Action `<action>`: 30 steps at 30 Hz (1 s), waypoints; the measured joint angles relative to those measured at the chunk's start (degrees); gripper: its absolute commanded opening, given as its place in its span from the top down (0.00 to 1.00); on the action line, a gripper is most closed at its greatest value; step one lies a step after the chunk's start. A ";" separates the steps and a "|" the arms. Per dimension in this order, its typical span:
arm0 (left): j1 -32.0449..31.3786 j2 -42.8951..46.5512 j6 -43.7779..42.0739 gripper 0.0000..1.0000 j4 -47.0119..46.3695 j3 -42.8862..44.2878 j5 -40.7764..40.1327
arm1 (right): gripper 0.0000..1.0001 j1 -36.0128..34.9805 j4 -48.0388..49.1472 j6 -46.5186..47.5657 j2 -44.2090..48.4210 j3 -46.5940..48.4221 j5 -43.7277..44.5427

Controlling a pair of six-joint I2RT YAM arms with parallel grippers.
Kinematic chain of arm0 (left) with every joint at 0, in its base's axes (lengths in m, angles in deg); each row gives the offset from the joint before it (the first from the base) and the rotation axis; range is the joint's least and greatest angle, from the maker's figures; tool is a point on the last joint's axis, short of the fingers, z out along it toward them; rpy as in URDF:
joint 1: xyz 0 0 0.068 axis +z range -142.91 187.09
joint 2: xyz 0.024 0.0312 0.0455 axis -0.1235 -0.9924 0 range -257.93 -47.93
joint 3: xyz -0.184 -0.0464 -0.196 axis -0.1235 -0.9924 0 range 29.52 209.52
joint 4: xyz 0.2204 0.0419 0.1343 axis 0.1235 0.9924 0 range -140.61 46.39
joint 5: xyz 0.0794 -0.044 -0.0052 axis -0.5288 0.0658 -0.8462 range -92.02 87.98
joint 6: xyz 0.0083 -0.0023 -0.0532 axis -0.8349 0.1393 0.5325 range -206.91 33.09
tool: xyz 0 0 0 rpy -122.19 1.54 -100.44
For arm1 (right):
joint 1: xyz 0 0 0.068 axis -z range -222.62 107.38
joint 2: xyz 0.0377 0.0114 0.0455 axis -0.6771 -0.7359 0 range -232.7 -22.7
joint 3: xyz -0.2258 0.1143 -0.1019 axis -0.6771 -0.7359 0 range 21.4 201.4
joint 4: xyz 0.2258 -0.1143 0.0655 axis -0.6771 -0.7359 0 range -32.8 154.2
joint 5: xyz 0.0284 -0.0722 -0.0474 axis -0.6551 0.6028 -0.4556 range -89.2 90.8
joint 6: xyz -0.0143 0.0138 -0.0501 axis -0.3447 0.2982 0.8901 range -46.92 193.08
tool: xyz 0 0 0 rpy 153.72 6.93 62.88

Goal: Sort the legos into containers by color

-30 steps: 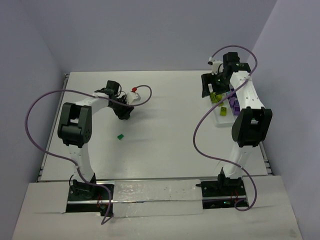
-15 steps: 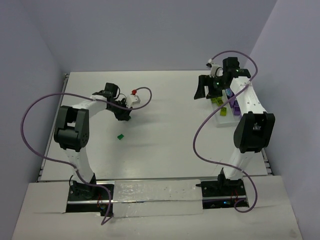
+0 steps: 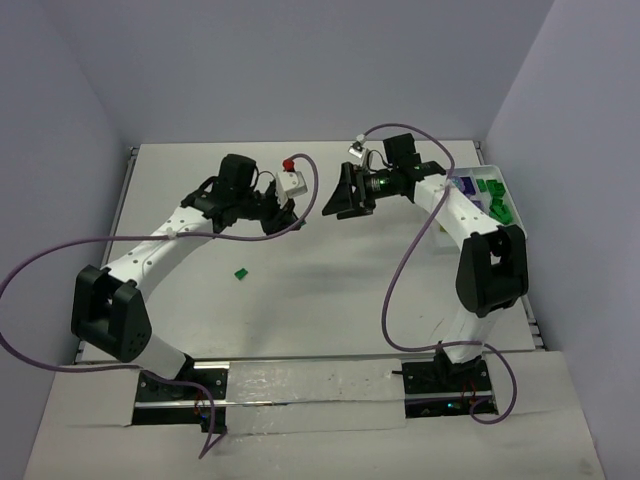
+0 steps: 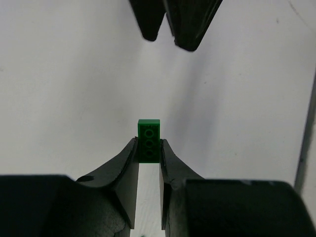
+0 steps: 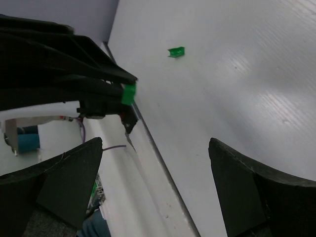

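The fingers of the left gripper (image 4: 148, 144) are closed tight on a small green brick (image 4: 149, 138), pinching its lower half so that the studded top stands clear above the tips. The brick is lifted off the table (image 3: 330, 290), over its far middle. Facing it from just beyond, nearly tip to tip, the right gripper (image 5: 156, 143) has its fingers spread wide and holds nothing; its camera looks between them at the pinched brick. A second green brick (image 3: 241, 271) lies loose on the table, nearer the arm bases and apart from both grippers. At the far right edge sits a white tray (image 3: 474, 196) holding green pieces (image 3: 492, 197) and purple pieces (image 3: 463, 183).
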 measured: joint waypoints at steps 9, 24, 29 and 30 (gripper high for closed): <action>-3.71 -0.68 5.63 1.00 0.08 0.09 -0.02 | 0.23 -3.26 5.05 -5.04 -2.49 0.43 -3.50; -3.82 -1.12 7.19 1.00 0.03 0.96 -0.50 | 0.71 -7.12 4.81 -5.30 -6.13 1.89 -6.92; -4.00 -1.16 7.24 0.87 0.01 0.98 -1.45 | 1.00 -7.20 5.20 -6.57 -6.24 2.00 -8.36; -4.08 -1.16 7.27 0.76 0.01 1.01 -1.87 | 1.00 -7.09 5.23 -6.60 -6.32 1.97 -8.43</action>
